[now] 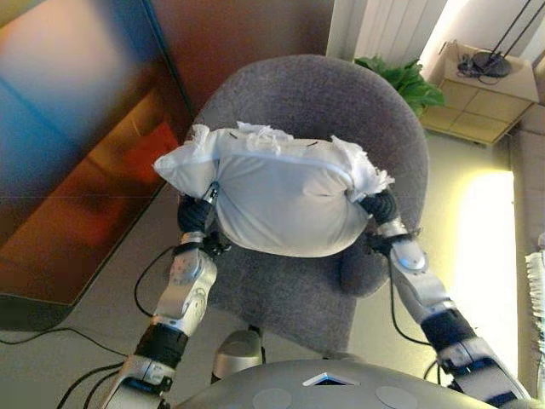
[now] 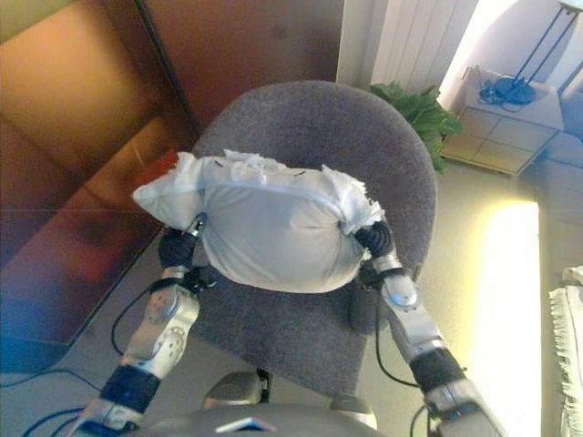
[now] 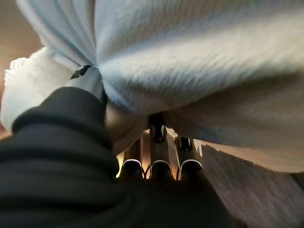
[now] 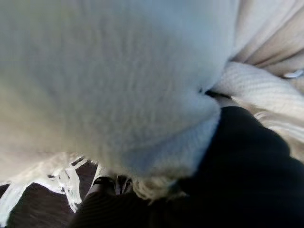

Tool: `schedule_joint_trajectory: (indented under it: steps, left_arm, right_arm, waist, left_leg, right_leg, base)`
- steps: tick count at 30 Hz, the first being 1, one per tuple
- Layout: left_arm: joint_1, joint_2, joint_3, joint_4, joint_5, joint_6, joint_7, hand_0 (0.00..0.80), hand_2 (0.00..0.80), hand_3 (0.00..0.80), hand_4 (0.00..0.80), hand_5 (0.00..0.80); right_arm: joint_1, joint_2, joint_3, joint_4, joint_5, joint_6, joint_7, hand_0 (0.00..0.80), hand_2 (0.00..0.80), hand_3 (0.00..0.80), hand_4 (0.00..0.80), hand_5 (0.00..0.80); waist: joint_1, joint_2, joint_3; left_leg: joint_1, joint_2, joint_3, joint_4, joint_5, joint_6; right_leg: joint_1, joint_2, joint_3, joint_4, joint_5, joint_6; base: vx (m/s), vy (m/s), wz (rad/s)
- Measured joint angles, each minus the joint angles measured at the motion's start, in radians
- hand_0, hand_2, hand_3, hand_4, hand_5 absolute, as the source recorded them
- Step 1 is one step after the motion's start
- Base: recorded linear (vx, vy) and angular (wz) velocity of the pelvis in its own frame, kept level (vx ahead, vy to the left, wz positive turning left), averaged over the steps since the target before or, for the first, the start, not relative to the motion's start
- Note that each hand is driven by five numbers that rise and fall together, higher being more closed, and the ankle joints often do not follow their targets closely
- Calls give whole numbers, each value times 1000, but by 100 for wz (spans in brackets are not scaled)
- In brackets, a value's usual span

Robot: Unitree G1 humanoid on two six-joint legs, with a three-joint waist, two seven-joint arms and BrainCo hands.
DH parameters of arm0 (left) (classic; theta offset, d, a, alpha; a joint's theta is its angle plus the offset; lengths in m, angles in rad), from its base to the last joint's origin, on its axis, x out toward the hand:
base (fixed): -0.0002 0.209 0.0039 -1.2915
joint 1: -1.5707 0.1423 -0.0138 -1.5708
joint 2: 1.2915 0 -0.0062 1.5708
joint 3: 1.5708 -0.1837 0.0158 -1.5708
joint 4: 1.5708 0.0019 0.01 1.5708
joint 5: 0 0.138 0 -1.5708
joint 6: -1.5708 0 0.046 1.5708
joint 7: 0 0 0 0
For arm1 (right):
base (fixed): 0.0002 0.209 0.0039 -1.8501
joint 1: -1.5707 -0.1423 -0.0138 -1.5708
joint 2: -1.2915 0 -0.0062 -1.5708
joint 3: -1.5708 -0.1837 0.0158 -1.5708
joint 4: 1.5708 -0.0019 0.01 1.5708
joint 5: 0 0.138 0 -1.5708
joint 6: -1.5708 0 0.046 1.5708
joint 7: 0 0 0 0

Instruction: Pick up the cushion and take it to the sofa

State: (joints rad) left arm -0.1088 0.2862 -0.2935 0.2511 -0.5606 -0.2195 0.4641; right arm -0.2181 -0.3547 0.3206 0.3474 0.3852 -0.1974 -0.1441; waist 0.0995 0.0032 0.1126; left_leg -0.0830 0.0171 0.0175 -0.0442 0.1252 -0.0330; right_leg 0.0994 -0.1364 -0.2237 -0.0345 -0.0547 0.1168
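Observation:
A white cushion (image 1: 281, 204) with fringed corners is held just above the seat of a grey upholstered chair (image 1: 315, 94). My left hand (image 1: 197, 213) grips its left end: in the left wrist view the fingers (image 3: 159, 156) lie under the cushion (image 3: 199, 71) and the thumb presses into the cloth from above. My right hand (image 1: 379, 207) grips the right end, mostly hidden under the cushion (image 4: 109, 80). The cushion's corners flare out past both hands. No sofa can be made out for certain.
A brown and orange wooden panel (image 1: 77, 153) stands at the left. A green plant (image 1: 400, 77) and a low pale side table (image 1: 481, 94) with a lamp base (image 1: 492, 64) are behind the chair at the right. A white fringed fabric edge (image 1: 536, 290) shows at far right.

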Motion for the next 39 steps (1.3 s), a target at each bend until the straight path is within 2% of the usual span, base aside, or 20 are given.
schedule_joint_trajectory:
  steps: [3, 8, 12, 15, 19, 20, 23, 27, 28, 29, 30, 31, 34, 35, 36, 37, 39]
  left_arm:
    - [-104, -10, -9, 108, -1, 9, 36, 800, 800, 800, 800, 800]
    - [-272, -48, -40, 244, -1, 38, 70, 800, 800, 800, 800, 800]
    - [-357, -54, -61, 316, 0, 58, 72, 800, 800, 800, 800, 800]
    - [-456, -75, -78, 413, 0, 58, 76, 800, 800, 800, 800, 800]
    - [-584, -73, -86, 487, 1, 76, 86, 800, 800, 800, 800, 800]
    - [-645, -66, -90, 529, 1, 90, 89, 800, 800, 800, 800, 800]
    - [-726, -62, -101, 571, 35, 117, 107, 800, 800, 800, 800, 800]
    - [-817, -58, -119, 642, 75, 149, 117, 800, 800, 800, 800, 800]
    - [-840, -57, -125, 656, 75, 164, 118, 750, 750, 750, 750, 750]
    - [-866, -54, -132, 675, 75, 175, 119, 518, 518, 518, 518, 518]
    - [-889, -48, -136, 695, 74, 185, 124, 185, 185, 185, 185, 185]
    - [-910, -47, -136, 718, 74, 190, 126, 0, 0, 0, 0, 0]
    - [-939, -46, -137, 749, 67, 195, 134, 0, 0, 0, 0, 0]
    - [-943, -41, -138, 756, 67, 195, 140, 0, 0, 0, 0, 0]
    - [-944, -36, -139, 758, 67, 195, 143, 0, 0, 0, 0, 0]
    - [-952, -30, -139, 763, 67, 195, 144, 0, 0, 0, 0, 0]
    - [-969, -23, -139, 771, 67, 193, 144, 0, 0, 0, 0, 0]
  right_arm:
    - [-125, 24, 15, 121, 26, 16, -40, 800, 800, 800, 800, 800]
    - [-287, 26, 29, 290, 112, 28, -105, 800, 800, 800, 800, 800]
    - [-345, 26, 30, 369, 158, 32, -136, 800, 800, 800, 800, 800]
    - [-402, 24, 30, 435, 187, 47, -157, 800, 800, 800, 800, 800]
    - [-480, 22, 28, 476, 234, 57, -174, 800, 800, 800, 800, 800]
    - [-528, 28, 28, 514, 267, 69, -174, 800, 800, 800, 800, 800]
    - [-593, 33, 23, 580, 301, 73, -175, 800, 800, 800, 800, 800]
    - [-667, 42, 13, 655, 335, 90, -172, 800, 800, 800, 800, 800]
    - [-687, 41, 13, 678, 337, 98, -171, 800, 800, 800, 800, 800]
    - [-708, 42, 13, 688, 343, 111, -169, 800, 800, 800, 800, 800]
    - [-730, 44, 14, 699, 344, 121, -164, 800, 800, 800, 800, 800]
    - [-748, 45, 14, 710, 344, 126, -158, 800, 800, 800, 800, 800]
    - [-790, 45, 14, 728, 344, 140, -156, 800, 800, 800, 800, 800]
    - [-808, 45, 15, 738, 343, 152, -157, 552, 552, 552, 552, 552]
    - [-822, 45, 19, 743, 343, 163, -157, 160, 160, 160, 160, 160]
    - [-840, 45, 30, 754, 343, 170, -157, 0, 0, 0, 0, 0]
    - [-859, 41, 34, 756, 343, 177, -158, 0, 0, 0, 0, 0]
  waist:
    - [0, 0, 5]
    - [-7, 19, 78]
    - [-37, 38, 134]
    - [-59, 59, 165]
    - [-64, 65, 207]
    - [-84, 66, 226]
    - [-90, 67, 252]
    - [-113, 68, 256]
    - [-113, 68, 257]
    - [-113, 68, 257]
    - [-116, 69, 264]
    - [-117, 72, 271]
    - [-121, 80, 290]
    - [-126, 80, 292]
    - [-133, 81, 293]
    - [-139, 82, 293]
    - [-140, 83, 294]
  left_leg:
    - [-61, 17, -13, -23, 34, -7]
    - [-95, 19, -19, -26, 53, -5]
    - [-113, 13, -18, -32, 62, 2]
    - [-133, 9, -15, -32, 66, 7]
    - [-139, 12, 11, -31, 66, 8]
    - [-139, 11, 14, -31, 66, 8]
    - [-140, 13, 33, -32, 66, 8]
    - [-166, 13, 37, -31, 68, 10]
    - [-169, 13, 41, -31, 68, 10]
    - [-174, 11, 47, -31, 68, 10]
    - [-174, 9, 56, -31, 68, 10]
    - [-174, 7, 62, -31, 68, 10]
    - [-174, 0, 63, -30, 69, 12]
    - [-178, -2, 63, -30, 69, 12]
    - [-183, -5, 64, -30, 69, 12]
    - [-190, -8, 65, -30, 71, 15]
    - [-202, -12, 68, -30, 77, 23]
  right_leg:
    - [-57, 18, -3, -17, 28, -10]
    - [-85, 26, -6, -29, 51, -12]
    - [-105, 19, -4, -31, 60, -8]
    - [-129, 15, -3, -22, 62, -5]
    - [-160, 11, 27, -3, 62, -4]
    - [-165, 9, 33, 5, 62, -3]
    - [-185, 7, 56, 17, 63, -1]
    - [-233, 4, 80, 41, 63, 1]
    - [-247, 2, 91, 52, 60, 4]
    - [-265, -1, 106, 64, 60, 5]
    - [-277, -4, 114, 76, 58, 8]
    - [-286, -8, 124, 86, 56, 11]
    - [-307, -17, 137, 116, 49, 18]
    - [-320, -20, 144, 130, 45, 21]
    - [-332, -23, 150, 140, 43, 23]
    - [-343, -26, 156, 147, 43, 25]
    - [-366, -30, 161, 163, 43, 28]
  base:
    - [-148, 13, 5]
    - [-77, 59, 2]
    - [-51, 78, 0]
    - [-61, 71, -3]
    - [-24, 55, -20]
    - [-5, 33, -11]
    - [-10, 23, -21]
    - [-9, 41, -17]
    - [8, 53, -20]
    - [15, 49, -32]
    - [17, 41, -31]
    - [14, 27, -21]
    - [12, 22, -11]
    - [28, 35, -7]
    - [37, 38, -5]
    - [40, 39, -7]
    - [40, 36, -7]
